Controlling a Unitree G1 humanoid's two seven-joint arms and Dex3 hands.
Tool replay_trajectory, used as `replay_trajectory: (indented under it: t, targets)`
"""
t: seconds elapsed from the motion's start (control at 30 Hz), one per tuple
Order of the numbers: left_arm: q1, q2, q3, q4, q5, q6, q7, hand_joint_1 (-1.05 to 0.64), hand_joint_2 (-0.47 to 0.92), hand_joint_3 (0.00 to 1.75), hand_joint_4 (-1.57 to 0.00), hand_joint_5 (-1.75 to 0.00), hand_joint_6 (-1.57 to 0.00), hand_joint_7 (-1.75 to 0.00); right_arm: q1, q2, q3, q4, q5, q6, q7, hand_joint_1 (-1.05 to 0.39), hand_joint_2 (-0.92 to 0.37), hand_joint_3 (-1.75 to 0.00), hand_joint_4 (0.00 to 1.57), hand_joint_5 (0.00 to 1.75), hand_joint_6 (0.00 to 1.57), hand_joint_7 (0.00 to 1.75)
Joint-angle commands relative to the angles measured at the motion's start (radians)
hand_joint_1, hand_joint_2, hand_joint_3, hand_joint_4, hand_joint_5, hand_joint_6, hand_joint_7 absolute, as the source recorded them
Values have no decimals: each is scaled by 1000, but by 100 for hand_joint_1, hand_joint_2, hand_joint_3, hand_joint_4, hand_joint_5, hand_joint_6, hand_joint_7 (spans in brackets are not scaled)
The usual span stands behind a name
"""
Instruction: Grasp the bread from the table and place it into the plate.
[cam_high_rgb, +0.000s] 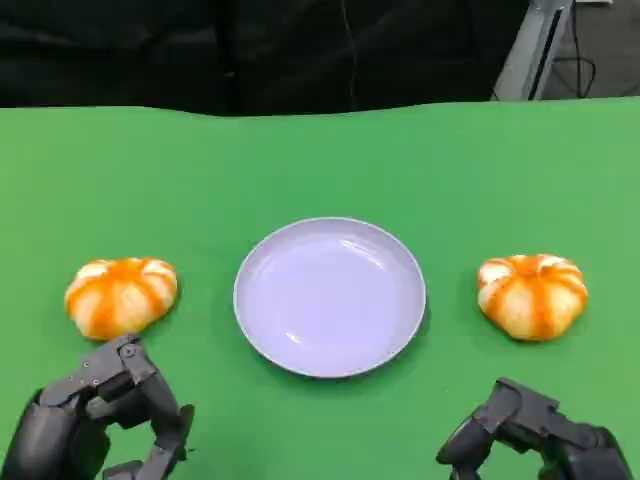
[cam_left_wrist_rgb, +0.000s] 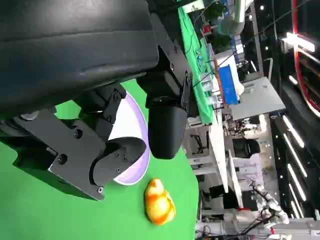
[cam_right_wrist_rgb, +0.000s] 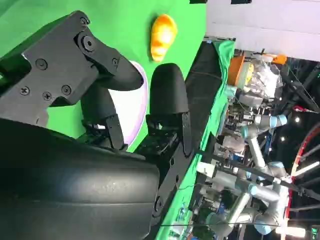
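Black left hand (cam_high_rgb: 105, 415) and right hand (cam_high_rgb: 535, 432), both cropped low, hold nothing, fingers apart.

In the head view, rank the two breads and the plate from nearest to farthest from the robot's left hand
From the left hand:
1. Left bread, just beyond the hand, left of the plate.
2. Plate, in the middle of the green table.
3. Right bread, on the plate's far side, ahead of the right hand.
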Motion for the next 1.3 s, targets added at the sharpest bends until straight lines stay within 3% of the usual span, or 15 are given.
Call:
replay_trajectory:
  t: [0.03, 0.43, 0.57, 0.7, 0.73, 0.77, 0.87, 0.93, 0.97, 1.0, 1.07, 1.13, 1.3]
  targets:
    - [-4, 13, 6, 6, 6, -13, 0, 2, 47, 108, -83, -175, -67, -168, 0, 1, -5, 6, 14, 4, -6, -10, -39, -122, 69, 160, 75, 133]
    - [-10, 14, 9, 11, -3, -14, -3, 0, 49, 105, -83, -175, -67, -170, -3, 0, -6, 14, 10, -6, -9, -10, -38, -124, 69, 160, 75, 133]
    - [-12, 15, 18, 2, 20, 3, 18, -2, 60, 88, -78, -175, -66, -165, -1, 1, -4, 10, 12, -2, -8, -11, -38, -123, 69, 159, 75, 133]
    - [-12, 13, 20, 0, 22, 7, 20, -2, 63, 84, -77, -175, -66, -164, -1, 1, -3, 9, 12, -1, -8, -11, -39, -122, 69, 159, 75, 133]
    - [-17, 15, 18, -25, 15, 59, 30, -2, 63, 84, -77, -175, -66, -164, -1, 4, -1, 11, 7, -4, -12, -11, -39, -122, 69, 159, 75, 133]
    - [-21, 15, 17, -46, 10, 100, 37, -2, 66, 81, -66, -156, -62, -138, -1, 7, 0, 13, 4, -6, -15, -11, -39, -122, 69, 159, 75, 133]
    - [-34, 17, 20, -91, 62, 176, 76, -6, 70, 66, -59, -132, -65, -97, -3, 9, 3, 17, 1, -9, -19, -11, -38, -122, 69, 159, 75, 133]
    - [-37, 18, 20, -106, 89, 198, 93, -7, 72, 59, -58, -125, -66, -86, -3, 9, 4, 18, 1, -10, -21, -11, -38, -122, 69, 159, 75, 133]
    - [-63, 51, 22, -116, 164, 228, 107, -14, 73, 52, -54, -118, -61, -78, -5, 11, 6, 15, -3, -4, -24, -11, -38, -122, 69, 159, 75, 133]
    - [-88, 82, 23, -122, 235, 249, 117, -27, 81, 31, -49, -100, -55, -57, -6, 12, 7, 15, -7, -2, -26, -12, -38, -123, 69, 159, 76, 133]
    - [-134, 137, 20, -131, 361, 293, 130, -39, 90, 8, -42, -74, -51, -22, -11, 11, 8, 18, -13, -3, -29, -12, -38, -124, 69, 160, 75, 133]
    - [-162, 173, 13, -136, 426, 327, 126, -40, 91, 2, -36, -56, -46, -7, -14, 10, 8, 22, -14, -5, -30, -12, -38, -124, 69, 160, 75, 133]
    - [-223, 241, -1, -118, 545, 370, 124, -46, 90, 0, -28, -44, -38, -1, -16, 12, 11, 20, -4, 1, -29, -12, -38, -124, 69, 161, 75, 133]
